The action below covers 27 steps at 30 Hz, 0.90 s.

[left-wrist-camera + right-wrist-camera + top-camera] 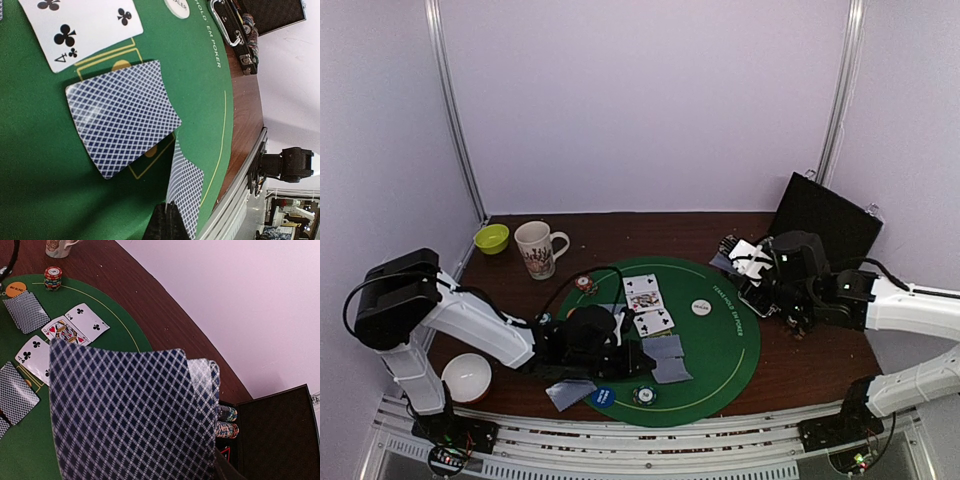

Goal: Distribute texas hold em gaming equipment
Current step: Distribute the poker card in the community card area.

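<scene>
Left wrist view is showing the left gripper (167,217) pinching the lower edge of a loose card (186,190). Its dark fingers are closing almost fully on the card, which is standing tilted and face down just over the green mat (40,190). A second card (122,117) is lying flat beside it, next to the 4 of clubs (85,27). The right gripper (748,262) is hovering at the mat's far right edge, near the open black case (820,225), and is carrying a fanned deck (125,410). The deck is hiding the fingers, so their gap cannot be read. A chip stack (53,278), an orange disc (16,289) and a white dealer disc (701,307) are sitting on the felt.

The cards are probably going to handle as light, thin, bendy and slick, sliding off 1 another easily. A firm pinch on a short edge looks safest. The chips look stiff and heavier, best gripped across the rim.
</scene>
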{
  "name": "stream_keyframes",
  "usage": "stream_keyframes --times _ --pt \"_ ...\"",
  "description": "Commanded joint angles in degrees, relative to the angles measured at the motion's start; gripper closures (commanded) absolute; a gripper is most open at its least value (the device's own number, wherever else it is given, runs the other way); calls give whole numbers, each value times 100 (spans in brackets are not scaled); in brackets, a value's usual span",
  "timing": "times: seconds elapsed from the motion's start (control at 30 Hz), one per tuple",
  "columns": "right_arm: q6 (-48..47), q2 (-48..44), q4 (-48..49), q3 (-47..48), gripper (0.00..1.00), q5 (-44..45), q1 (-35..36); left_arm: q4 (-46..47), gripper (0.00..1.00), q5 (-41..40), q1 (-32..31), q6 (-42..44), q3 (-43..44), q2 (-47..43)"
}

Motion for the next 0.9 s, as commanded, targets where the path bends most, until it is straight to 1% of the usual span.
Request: stream_keyframes --times 0.0,0.2,0.3,0.53,0.63,0.7,0.87 --pt "57 -197 -13 -79 54 115 12 94 100 20 -19 -362 30 99" --pt "70 -293 56 -145 54 103 8 76 100 359 -27 -366 265 430" --pt "110 -280 49 -171 54 70 13 80 99 387 -32 -430 251 467" --pt "190 -233 20 -313 54 -59 12 217 85 165 -28 -510 65 318" --pt "293 -122 -70 -352 54 -81 13 231 82 201 -18 -502 92 374" --pt "330 -30 -185 -351 54 -79 12 194 81 136 -10 -528 57 325" --pt "268 269 -756 -317 53 67 -26 -104 69 -210 -14 -602 -125 -49"
